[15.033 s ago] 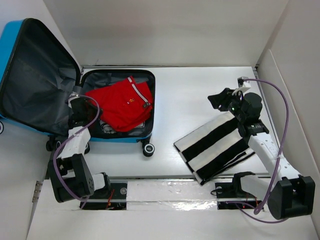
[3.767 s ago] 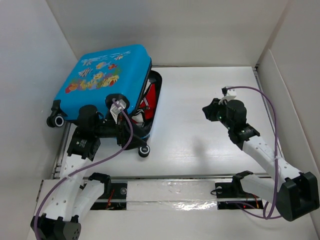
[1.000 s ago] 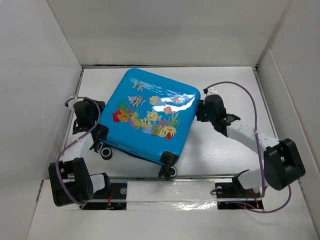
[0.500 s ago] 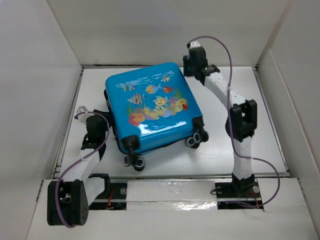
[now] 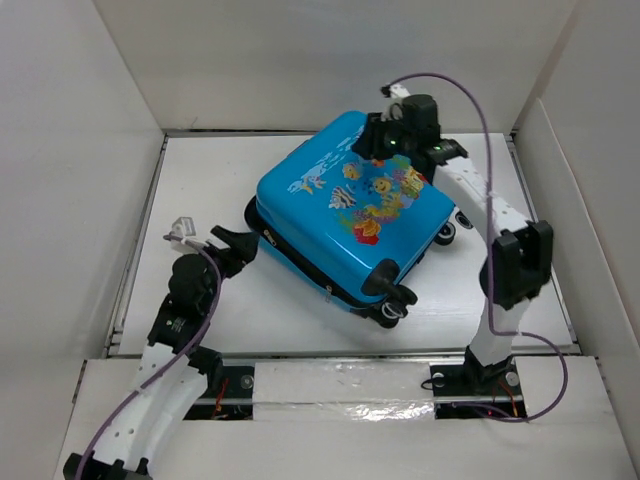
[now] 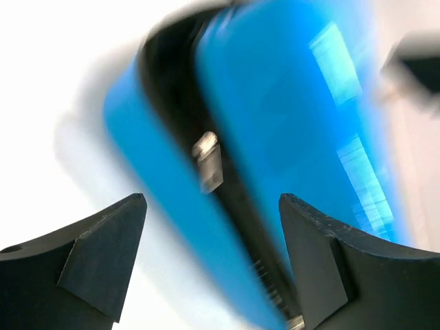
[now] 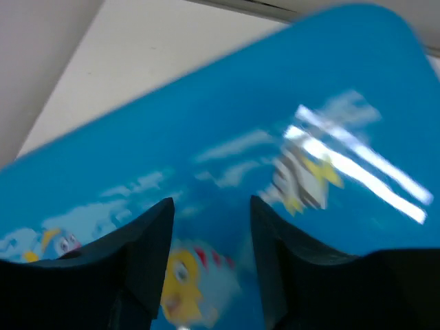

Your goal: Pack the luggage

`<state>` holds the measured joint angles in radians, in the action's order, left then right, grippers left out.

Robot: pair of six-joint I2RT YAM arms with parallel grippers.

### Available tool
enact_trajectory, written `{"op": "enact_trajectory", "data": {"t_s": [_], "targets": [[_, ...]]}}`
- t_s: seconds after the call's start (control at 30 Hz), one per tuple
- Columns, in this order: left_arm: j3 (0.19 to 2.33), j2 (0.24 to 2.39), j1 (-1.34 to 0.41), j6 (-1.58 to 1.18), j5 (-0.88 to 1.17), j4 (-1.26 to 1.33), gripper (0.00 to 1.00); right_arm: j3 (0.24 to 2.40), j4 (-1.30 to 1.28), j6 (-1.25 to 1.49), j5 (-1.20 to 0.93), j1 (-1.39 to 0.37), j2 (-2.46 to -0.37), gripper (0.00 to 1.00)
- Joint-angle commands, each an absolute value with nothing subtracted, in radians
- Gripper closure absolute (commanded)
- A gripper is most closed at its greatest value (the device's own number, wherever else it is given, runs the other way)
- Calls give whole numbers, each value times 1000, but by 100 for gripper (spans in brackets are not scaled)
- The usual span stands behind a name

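Top view: luggage [image 5: 355, 215] shut, lying askew mid-counter [image 5: 300, 330]; left gripper [image 5: 237, 243] just off its left corner, right gripper [image 5: 378, 140] over its far edge. Left wrist: jaws parted, empty, blurred zip pull [image 6: 206, 161] on the seam [image 6: 168, 89] ahead. Right wrist: jaws parted above the shell [image 7: 275, 103], holding nothing. Likely zipping next: steady the shell, then pinch the pull squarely.
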<state>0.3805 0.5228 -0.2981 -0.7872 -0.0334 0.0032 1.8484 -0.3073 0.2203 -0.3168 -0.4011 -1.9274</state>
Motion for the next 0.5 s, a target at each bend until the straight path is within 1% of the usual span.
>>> {"op": "enact_trajectory", "data": {"t_s": [0.0,0.03,0.07,0.1,0.13,0.17,0.2,0.27,0.3,0.4,0.47], "targets": [[491,504,-295,-808,-158,104,24,1654,-120,232,-290,-344,-1674,61],[508,534,-295,-813,-158,141,24,1581,-92,238,-222,-344,-1544,85],[524,616,-295,-815,-144,171,24,1428,-65,259,-177,-334,-1476,94],[567,664,-295,-816,-135,231,25,1348,-13,277,-126,-321,-1410,99],[589,716,-295,-822,-126,260,25,1271,26,310,-36,-321,-1285,100],[607,817,-295,-827,-111,287,25,1196,41,325,1,-301,-1228,100],[645,860,-284,-827,-112,338,25,1058,58,340,52,-273,-1176,100],[673,990,-253,-842,-115,392,24,933,58,409,147,-236,-1045,100],[698,1032,-239,-851,-118,443,24,819,63,432,164,-218,-1008,100],[770,1205,-189,-888,-129,503,24,674,72,515,212,-141,-895,96],[808,1329,-141,-938,-97,526,24,576,80,554,209,-92,-861,77]]}}
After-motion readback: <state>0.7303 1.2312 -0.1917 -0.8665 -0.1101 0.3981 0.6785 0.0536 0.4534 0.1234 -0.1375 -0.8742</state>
